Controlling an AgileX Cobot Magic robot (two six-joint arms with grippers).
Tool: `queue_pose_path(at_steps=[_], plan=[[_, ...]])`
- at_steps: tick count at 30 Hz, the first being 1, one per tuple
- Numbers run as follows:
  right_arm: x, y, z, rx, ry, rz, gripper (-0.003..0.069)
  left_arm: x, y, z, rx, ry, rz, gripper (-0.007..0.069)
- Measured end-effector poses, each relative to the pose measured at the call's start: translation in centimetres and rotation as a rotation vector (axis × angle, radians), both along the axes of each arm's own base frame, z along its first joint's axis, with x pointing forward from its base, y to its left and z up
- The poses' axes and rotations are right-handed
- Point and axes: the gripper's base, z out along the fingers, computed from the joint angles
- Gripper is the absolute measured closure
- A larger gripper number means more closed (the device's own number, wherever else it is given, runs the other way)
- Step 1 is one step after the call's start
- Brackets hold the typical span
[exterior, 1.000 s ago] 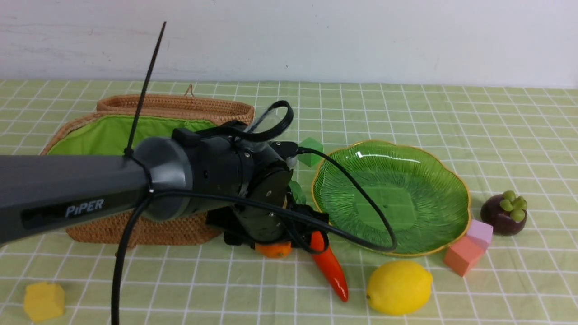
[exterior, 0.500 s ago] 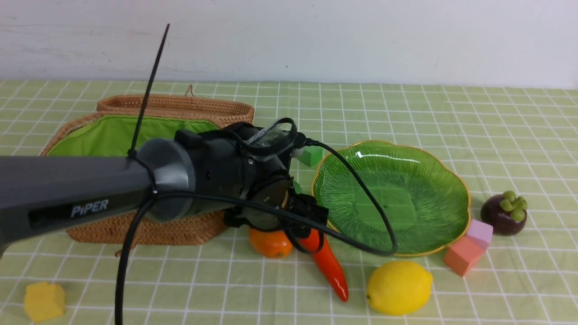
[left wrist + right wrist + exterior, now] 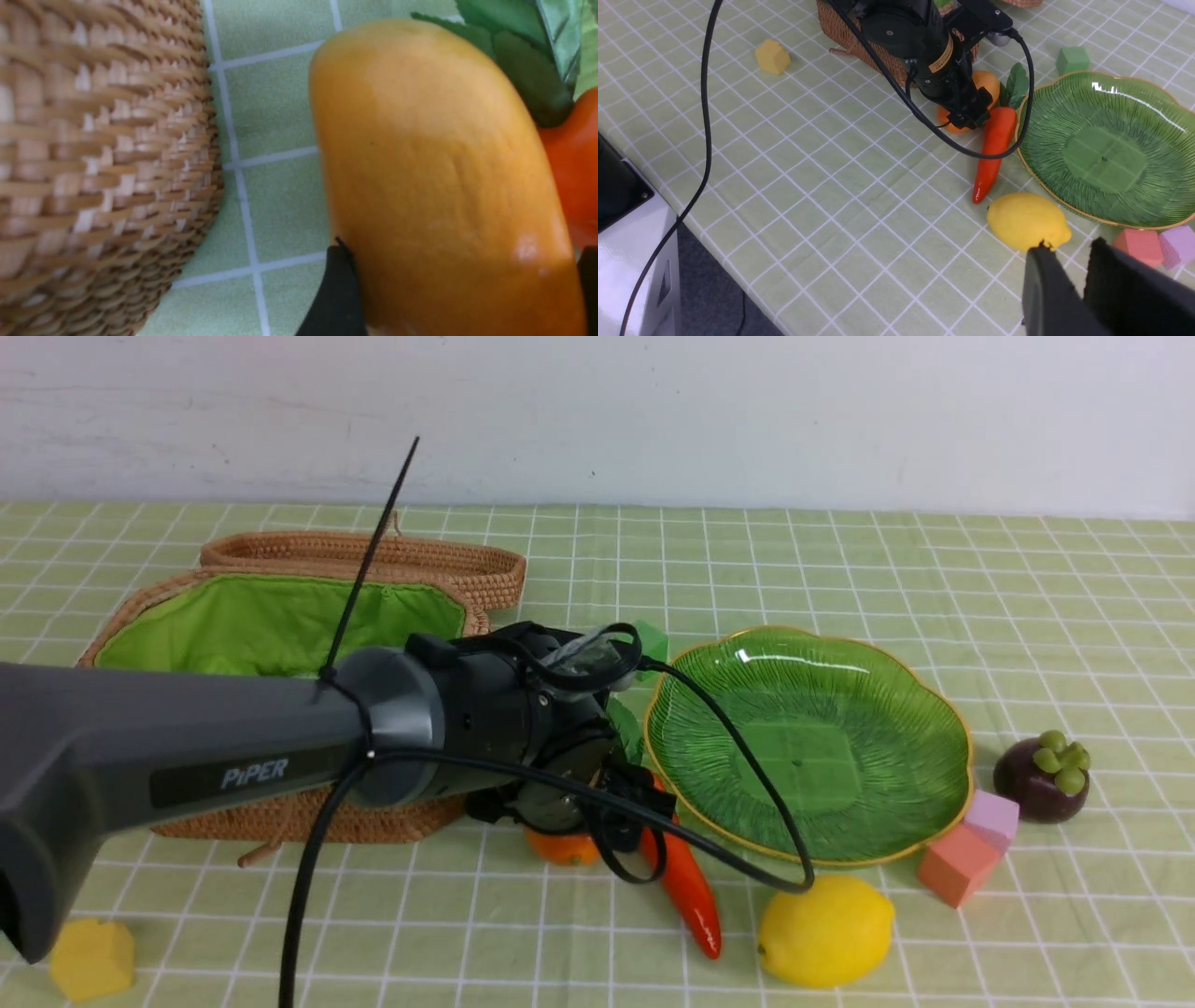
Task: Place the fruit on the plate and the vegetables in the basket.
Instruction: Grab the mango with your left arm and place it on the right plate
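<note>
Fruit still to plate, your plate [image 3: 709, 737] bare.
Your left end effector [image 3: 460, 261] stands open astride the mango [image 3: 434, 140]—lemon [image 3: 826, 931], mangosteen [image 3: 1032, 784] and carrot [image 3: 686, 887] remain on the desk [image 3: 448, 933]; basket [image 3: 308, 817] contents hidden—right end effector [image 3: 1069, 263] slightly parted.

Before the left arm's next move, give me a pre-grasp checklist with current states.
Left gripper jaws astride mango: ok
Mango firmly gripped: cannot tell
Left jaws clear of carrot: cannot tell, they look close
Basket open to receive vegetables: ok
Plate free of blocks and produce: ok
Lemon and mangosteen on plate: not ok, both on the cloth
</note>
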Motion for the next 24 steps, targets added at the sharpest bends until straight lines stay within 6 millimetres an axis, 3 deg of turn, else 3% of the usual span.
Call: queue_pose_path(at_steps=[18,21,24], plan=[[0.0,0.0,0.0,0.001,0.0,0.0,0.0514,-0.2,0.2,0.2,0.016,0.021,0.021,0.0078],[0.0,0.0,0.0,-0.001,-0.001,0.001,0.0514,-0.5,0.5,1.0,0.016,0.028,0.04,0.0142],[0.0,0.0,0.0,-0.001,-0.002,0.002,0.0514,-0.8,0.8,2.1,0.008,0.022,0.049,0.0337]])
